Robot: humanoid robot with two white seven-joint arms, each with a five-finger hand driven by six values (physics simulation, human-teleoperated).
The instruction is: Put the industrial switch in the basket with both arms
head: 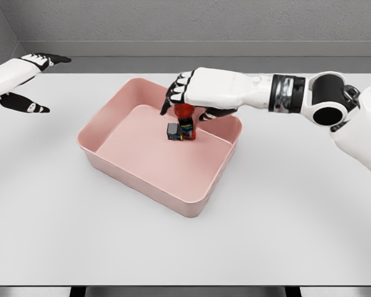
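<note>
Pink plastic forms the rectangular basket (pixel 127 158) at the middle of the white tabletop (pixel 284 216), turned so that its corners point roughly to eleven, two, five and nine o'clock. Inside it, toward the two o'clock part of the floor and near the far wall, are two industrial switches: one lying on the basket floor (pixel 180 127), the other in the right hand with its red round cap on top. The rest of the basket's floor, from the centre out to seven o'clock, is bare.

The right hand (pixel 195 99) reaches in from three o'clock over the far rim, its black-tipped fingers (pixel 173 96) curled down around the red cap, closed on one switch from above. Whether the held switch's base touches the basket floor I cannot tell.

The left hand (pixel 31 80) is at ten o'clock, well apart from the basket and near the table's far left edge, fingers spread and relaxed, holding nothing.

Wide flat room lies on the tabletop from four round to eight o'clock, up to the near edge.
</note>
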